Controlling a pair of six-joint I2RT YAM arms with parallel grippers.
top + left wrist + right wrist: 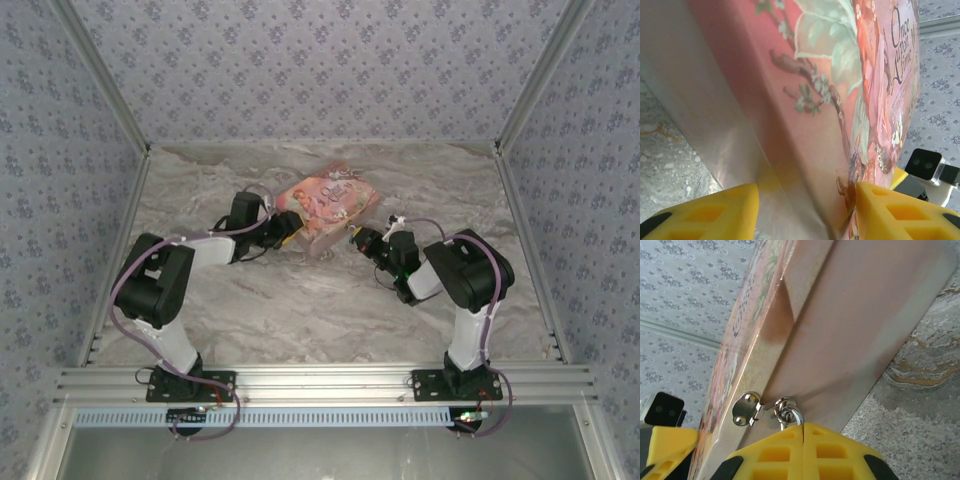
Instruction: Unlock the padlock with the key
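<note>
"What's the right gripper (802,431) doing?"

"Clenched. Its two yellow fingers are pressed flat together, with only a hairline seam between them. I can't tell whether anything thin is nipped in there."

"And the lock?"

"Right at the fingertips, at their 11 o'clock, hangs a small knot of silvery rings (786,411), touching the tips. It could be the padlock's shackle, but I can't tell. Just beside the rings, at 9 o'clock, is one silvery latch plate (746,409) fixed to the edge of the pink box (850,325)."

"One box?"

"One, with a picture on its lid, and it's tilted. From above it lies toward 12 o'clock from the table's middle. The right gripper is at its 4 o'clock corner and the left gripper (806,210) at its 8 o'clock end."

"Is the left one holding it?"

"No, it's opening. The box's end sits between its yellow fingers (715,212), one against the plain side and the other at the lid's edge."

"And around them?"

"Two black arms with purple cables are bolted at 6 o'clock onto an aluminium rail (320,381). The table (300,310) is marbled grey and beige. Three walls (320,60) stand around it, papered blue-grey with small flower sprigs, and metal posts run up the two far corners."
</note>
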